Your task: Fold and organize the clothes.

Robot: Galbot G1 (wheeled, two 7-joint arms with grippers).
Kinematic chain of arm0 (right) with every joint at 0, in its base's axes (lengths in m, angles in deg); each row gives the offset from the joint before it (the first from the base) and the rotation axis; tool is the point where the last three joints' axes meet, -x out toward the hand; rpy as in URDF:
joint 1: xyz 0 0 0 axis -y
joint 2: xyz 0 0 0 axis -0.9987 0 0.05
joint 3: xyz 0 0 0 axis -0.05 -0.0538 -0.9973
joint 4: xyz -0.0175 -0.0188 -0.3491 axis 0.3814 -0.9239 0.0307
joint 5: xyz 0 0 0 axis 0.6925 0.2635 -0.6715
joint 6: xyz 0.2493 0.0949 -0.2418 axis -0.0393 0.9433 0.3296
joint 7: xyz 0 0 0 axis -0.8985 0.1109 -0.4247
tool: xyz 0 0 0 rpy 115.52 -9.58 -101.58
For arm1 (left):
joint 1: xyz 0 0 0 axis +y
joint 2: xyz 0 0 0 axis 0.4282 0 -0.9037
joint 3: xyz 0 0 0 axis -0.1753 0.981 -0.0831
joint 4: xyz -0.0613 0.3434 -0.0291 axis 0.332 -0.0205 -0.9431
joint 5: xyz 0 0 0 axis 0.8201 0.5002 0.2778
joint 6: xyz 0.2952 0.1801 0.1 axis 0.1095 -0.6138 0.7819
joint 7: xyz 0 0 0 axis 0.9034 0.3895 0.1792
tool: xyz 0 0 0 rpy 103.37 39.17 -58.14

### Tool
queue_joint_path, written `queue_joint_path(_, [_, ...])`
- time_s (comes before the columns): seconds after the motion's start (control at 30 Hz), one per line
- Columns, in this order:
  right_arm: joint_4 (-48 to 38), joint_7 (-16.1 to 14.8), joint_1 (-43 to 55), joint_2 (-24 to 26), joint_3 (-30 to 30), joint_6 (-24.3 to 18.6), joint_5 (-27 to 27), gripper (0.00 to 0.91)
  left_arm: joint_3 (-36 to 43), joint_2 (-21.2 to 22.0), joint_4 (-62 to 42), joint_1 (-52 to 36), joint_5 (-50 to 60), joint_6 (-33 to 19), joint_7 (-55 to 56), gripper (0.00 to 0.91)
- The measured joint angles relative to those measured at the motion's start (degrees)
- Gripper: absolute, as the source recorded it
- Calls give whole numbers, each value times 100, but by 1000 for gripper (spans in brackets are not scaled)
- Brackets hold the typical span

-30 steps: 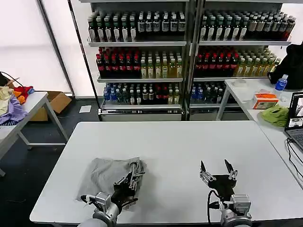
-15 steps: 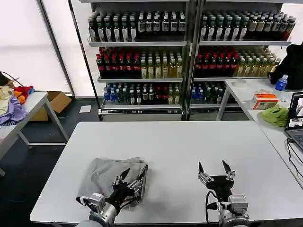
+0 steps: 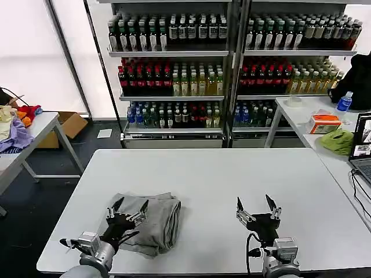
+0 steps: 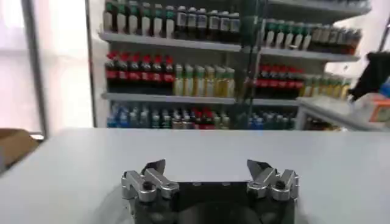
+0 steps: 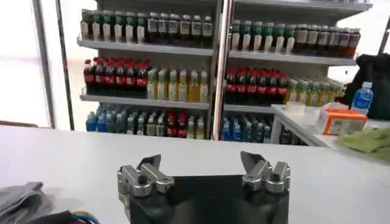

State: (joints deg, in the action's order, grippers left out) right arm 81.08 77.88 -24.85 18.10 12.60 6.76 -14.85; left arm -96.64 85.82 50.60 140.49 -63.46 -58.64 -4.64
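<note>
The clothes are one light grey shirt (image 3: 152, 222), folded into a thick bundle on the white table (image 3: 232, 174) near its front left. My left gripper (image 3: 128, 205) hovers open over the bundle's near left part, holding nothing. The left wrist view shows the left gripper (image 4: 206, 165) with jaws spread wide over the shirt. My right gripper (image 3: 254, 202) stands open above the table's front right, well apart from the shirt. In the right wrist view the right gripper (image 5: 201, 161) is empty, and a grey edge of the shirt (image 5: 18, 201) lies off to one side.
Shelves of bottles (image 3: 174, 75) stand behind the table. A side table at the left holds lavender and orange garments (image 3: 14, 136). Another table at the right carries a lime-green cloth (image 3: 338, 141), an orange box (image 3: 324, 123) and a laptop (image 3: 362, 147).
My left gripper let go of the shirt's right fold, opened, and drew back to the left over the bundle. The right gripper shifted slightly left, staying open.
</note>
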Motion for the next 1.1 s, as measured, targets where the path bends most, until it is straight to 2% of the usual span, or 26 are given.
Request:
queue_joint_path(0.5, [-28, 7, -32, -16, -63, -21, -52, 907, -482, -150, -693, -36, 604, -191, -123, 907])
queue_joint_path(1.1, [-67, 11, -98, 4, -79, -53, -70, 907, -550, -133, -1045, -81, 271, -38, -182, 907])
